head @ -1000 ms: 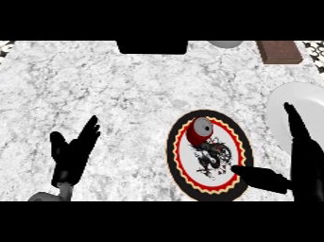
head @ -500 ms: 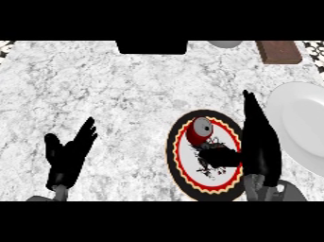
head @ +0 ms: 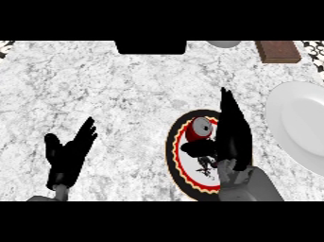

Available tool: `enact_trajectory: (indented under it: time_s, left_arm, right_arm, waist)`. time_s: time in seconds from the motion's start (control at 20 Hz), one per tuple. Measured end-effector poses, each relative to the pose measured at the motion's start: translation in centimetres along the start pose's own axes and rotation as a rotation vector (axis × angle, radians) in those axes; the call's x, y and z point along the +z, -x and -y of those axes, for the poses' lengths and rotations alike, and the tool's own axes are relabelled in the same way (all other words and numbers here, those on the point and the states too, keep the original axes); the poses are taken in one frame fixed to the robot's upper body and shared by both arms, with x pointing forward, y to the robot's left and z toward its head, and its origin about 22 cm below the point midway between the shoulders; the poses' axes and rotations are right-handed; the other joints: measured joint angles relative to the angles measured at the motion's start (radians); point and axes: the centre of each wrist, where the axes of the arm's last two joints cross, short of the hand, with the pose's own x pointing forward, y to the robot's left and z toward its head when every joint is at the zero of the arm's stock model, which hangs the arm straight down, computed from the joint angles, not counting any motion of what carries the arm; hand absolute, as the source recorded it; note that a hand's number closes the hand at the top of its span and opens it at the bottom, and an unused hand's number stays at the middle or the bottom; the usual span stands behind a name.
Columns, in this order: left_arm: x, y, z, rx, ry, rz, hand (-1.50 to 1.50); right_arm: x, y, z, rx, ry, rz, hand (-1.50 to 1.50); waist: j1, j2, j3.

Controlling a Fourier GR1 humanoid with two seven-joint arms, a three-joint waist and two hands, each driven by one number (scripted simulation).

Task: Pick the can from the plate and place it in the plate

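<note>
- Head view, looking steeply down at the marble counter: the can stands upright on the patterned plate, toward that plate's 12 o'clock, its pale end facing up.
- The right hand stands over the patterned plate's 3 o'clock side. Its fingers run straight toward 12 o'clock just beside the can, and its thumb reaches toward 9 o'clock below the can.
- The fingers look extended, not curled round anything; the can sits in the gap between thumb and fingers, and I cannot tell whether either touches it.
- The left hand rests at the view's 8 o'clock, fingers relaxed and spread, holding nothing, well apart from both plates.
- The white plate, the likely goal, sits at 3 o'clock, just beside the patterned plate.
- Risk: an upright can may tip over. If the straight fingers nudge it before the thumb closes in, it may tip toward 9 o'clock and off the plate's rim.
- Risk: the thumb sits low on the can's body. Closing from there could squeeze the can out toward 12 o'clock instead of trapping it.
- Risk: the hand hides the can's right side, so alignment there is hard to judge.
</note>
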Motion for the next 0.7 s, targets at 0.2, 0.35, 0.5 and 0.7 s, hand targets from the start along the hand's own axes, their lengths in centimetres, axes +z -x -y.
enact_trajectory:
  time_s: [0.2, 0.35, 0.5, 0.7]
  left_arm:
    - [0.1, -0.1, 0.4, -0.002, 0.005, 0.003, 0.0]
    - [0.4, -0.4, -0.6, 0.0, 0.004, 0.001, 0.0]
    - [0.4, -0.2, -0.6, 0.002, 0.005, -0.003, 0.0]
    - [0.0, -0.5, -0.4, 0.005, -0.001, -0.009, 0.0]
  right_arm:
    - [-0.2, 0.0, -1.3, 0.048, 0.003, -0.018, -1.5]
    - [-0.4, 0.6, -1.9, 0.087, 0.006, -0.044, -1.5]
    - [-1.1, 0.8, -2.3, 0.108, 0.003, -0.065, -1.5]
    - [-1.4, 1.1, -2.9, 0.12, -0.013, -0.08, -1.5]
  waist:
    - [0.0, 0.0, 0.0]
    - [-0.001, -0.001, 0.0]
    - [0.0, 0.0, 0.0]
    - [-0.001, 0.0, 0.0]
